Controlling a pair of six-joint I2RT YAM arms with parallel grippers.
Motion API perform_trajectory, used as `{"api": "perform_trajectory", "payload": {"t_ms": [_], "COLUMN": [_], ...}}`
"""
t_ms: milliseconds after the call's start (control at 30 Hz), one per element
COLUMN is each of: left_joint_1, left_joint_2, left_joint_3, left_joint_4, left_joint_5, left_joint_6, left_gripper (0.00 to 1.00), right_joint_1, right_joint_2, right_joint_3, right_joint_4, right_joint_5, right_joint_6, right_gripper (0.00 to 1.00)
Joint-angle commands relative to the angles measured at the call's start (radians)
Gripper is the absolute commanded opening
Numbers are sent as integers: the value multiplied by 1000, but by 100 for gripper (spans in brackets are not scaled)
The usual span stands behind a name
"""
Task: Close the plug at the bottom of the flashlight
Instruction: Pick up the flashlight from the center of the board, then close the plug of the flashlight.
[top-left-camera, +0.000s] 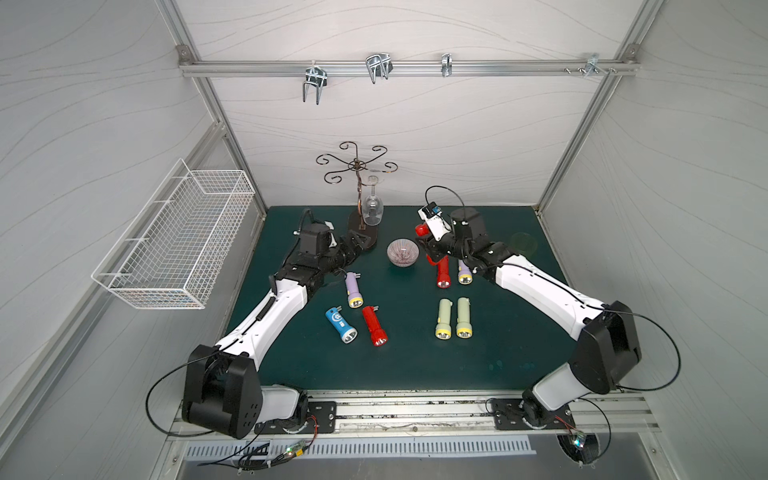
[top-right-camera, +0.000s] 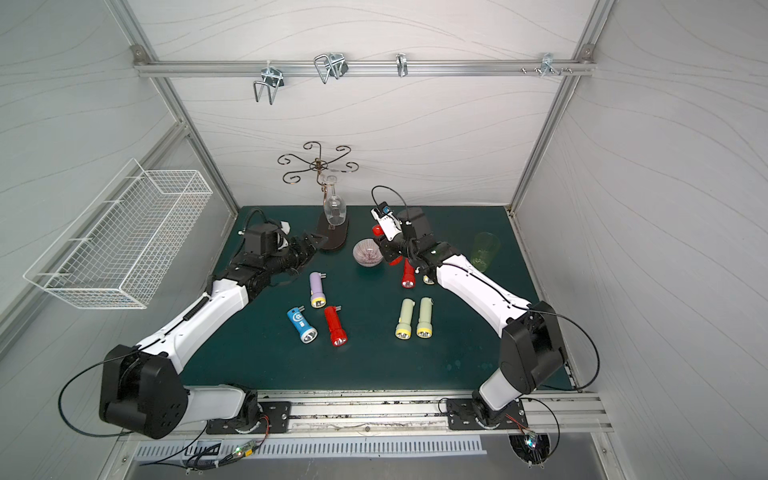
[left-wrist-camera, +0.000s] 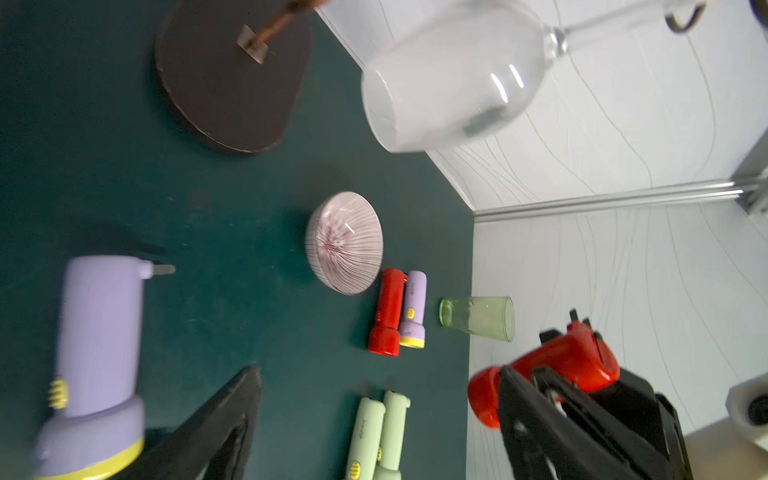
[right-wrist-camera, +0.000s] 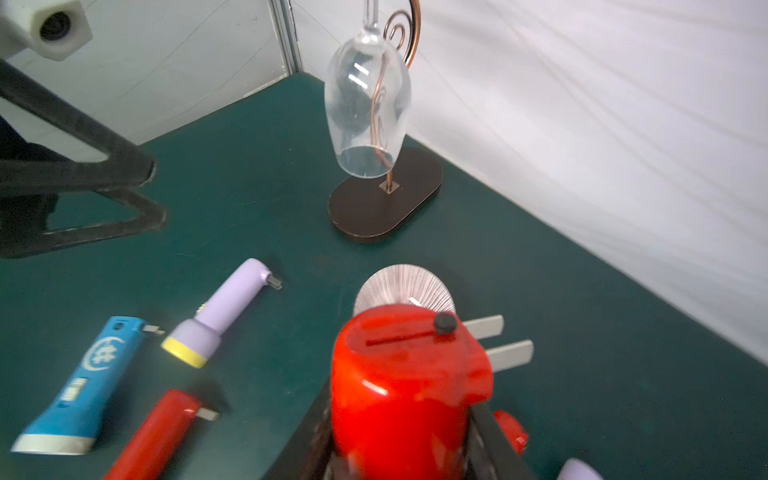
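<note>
Right wrist | red flashlight (right-wrist-camera: 409, 386) clamped in right gripper (right-wrist-camera: 405, 451) (prongs (right-wrist-camera: 509, 351) out)

Lighting was bright, diffuse; shadows soft. Wrist views blurred (lilac flashlight (left-wrist-camera: 99, 332) worst); glare streaks on wine glass (left-wrist-camera: 453, 79).

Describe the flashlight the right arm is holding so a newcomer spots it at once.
On the green mat, find the ribbed pink bowl near the middle back. Beside it the right gripper is shut on a red flashlight, clear of the mat. The other red flashlights lie flat; only this one is held up, its two plug prongs folded out.
</note>
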Motion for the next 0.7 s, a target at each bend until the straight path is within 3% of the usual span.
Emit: {"api": "perform_trajectory", "payload": {"t_ms": [0,167,300,667], "left_joint_1": [-42,-107,-168,-288], "left_joint_2": [25,61,96,222], "left_joint_3": [75,125,189,375], "left_joint_4": [50,88,86,65], "left_joint_5": [5,-21,-60,-128], "left_joint_6": [-97,-252,-374,-580], "left_gripper": [89,87,87,76], "right_joint_1": [-52,-106,-112,-114], "right_joint_2": [15,21,33,24], "right_joint_3": [-19,-92,-130,-235], "right_joint_4": [194,341,400,540], "right_joint_5": [-138,-253,-270,-270], "right_joint_6": [-193,-409,-562,-687], "right_gripper": [0,0,0,0]}}
